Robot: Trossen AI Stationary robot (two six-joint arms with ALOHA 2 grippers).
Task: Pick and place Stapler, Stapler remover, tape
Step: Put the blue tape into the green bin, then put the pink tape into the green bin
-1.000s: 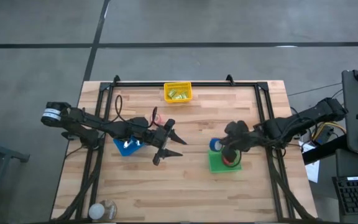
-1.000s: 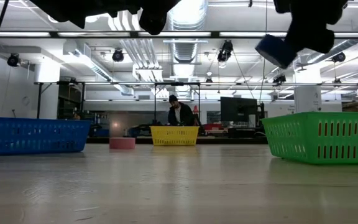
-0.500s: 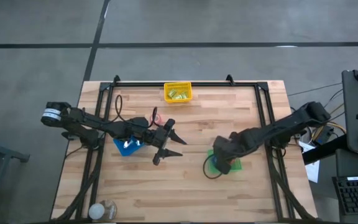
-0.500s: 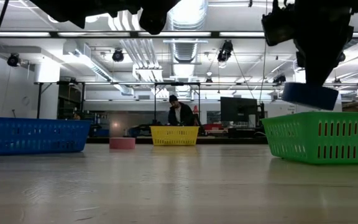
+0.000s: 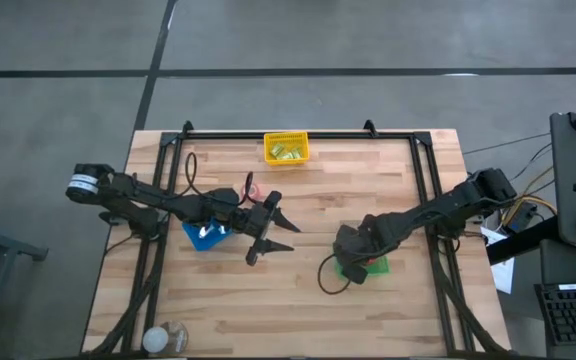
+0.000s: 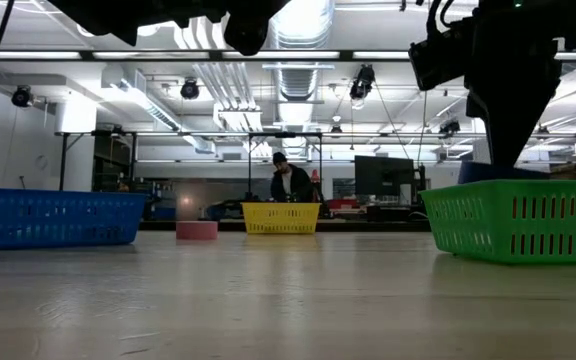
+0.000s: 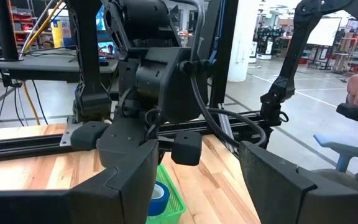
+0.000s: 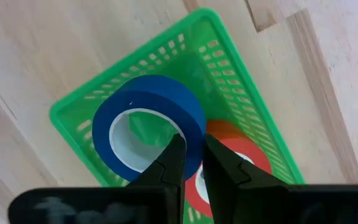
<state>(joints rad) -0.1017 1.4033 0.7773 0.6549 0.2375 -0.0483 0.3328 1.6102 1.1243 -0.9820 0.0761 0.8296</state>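
Note:
My right gripper (image 8: 191,146) is starting to open on a blue tape roll (image 8: 146,121) over the green basket (image 8: 241,93). A red tape roll (image 8: 244,155) lies on the basket floor beside it. In the low view only the blue roll's top (image 6: 488,170) shows above the green basket's rim (image 6: 518,185). A pink roll (image 6: 196,230) lies flat on the table farther back. My left gripper (image 5: 268,235) is open and hangs over the table's middle, beside the blue basket (image 5: 203,236). My right gripper pinches the blue roll's wall (image 8: 188,127), one finger (image 8: 171,158) inside the pale centre hole and the other finger (image 8: 219,163) outside. The fingers come from above, pointing down. The roll sits level, sunk partly into the green basket; whether it touches the floor I cannot tell.
A yellow basket (image 5: 286,148) with small items stands at the table's far edge. A clear round object (image 5: 165,340) sits near the near left corner. Black frame rails (image 5: 168,190) run along the table's sides. Bare wood lies between the two arms, toward the near edge.
My right gripper has moved down and slightly toward the table's near edge, and is starting to open. The blue roll was high and tilted above the green basket, then levelled and sank until only its top shows above the rim.

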